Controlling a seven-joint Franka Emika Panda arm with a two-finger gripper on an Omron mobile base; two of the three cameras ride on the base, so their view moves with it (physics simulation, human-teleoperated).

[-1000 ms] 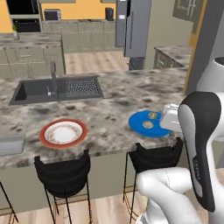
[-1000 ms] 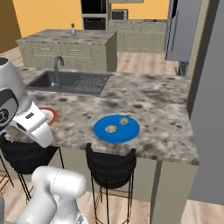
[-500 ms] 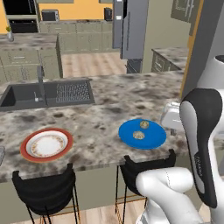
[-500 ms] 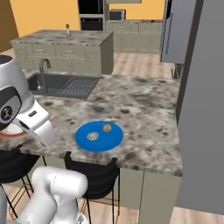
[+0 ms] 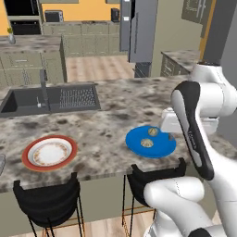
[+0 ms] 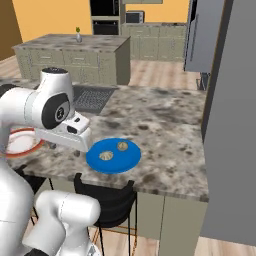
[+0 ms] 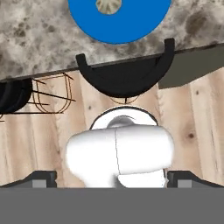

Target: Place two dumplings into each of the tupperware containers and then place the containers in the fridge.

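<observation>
A: How near the table (image 5: 111, 115) edge is the blue disc (image 5: 151, 141)?
B: Close to it, above a black stool (image 5: 152, 178). Two dumplings (image 5: 147, 142) lie on the disc; bare stone beyond.
A: The claw (image 7: 112, 178)?
B: Spread wide, empty, hanging outside the edge. The fridge (image 5: 139, 30) stands far behind.

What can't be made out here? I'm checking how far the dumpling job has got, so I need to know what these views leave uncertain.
- Dumplings on the blue plate: too small for detail; in the hand view one is cut by the top edge.
- Gripper: fingertips barely rise above the hand view's bottom.
- Red-rimmed plate: partly behind the arm, right base view.
- Fridge: doors edge-on, inside hidden.
</observation>
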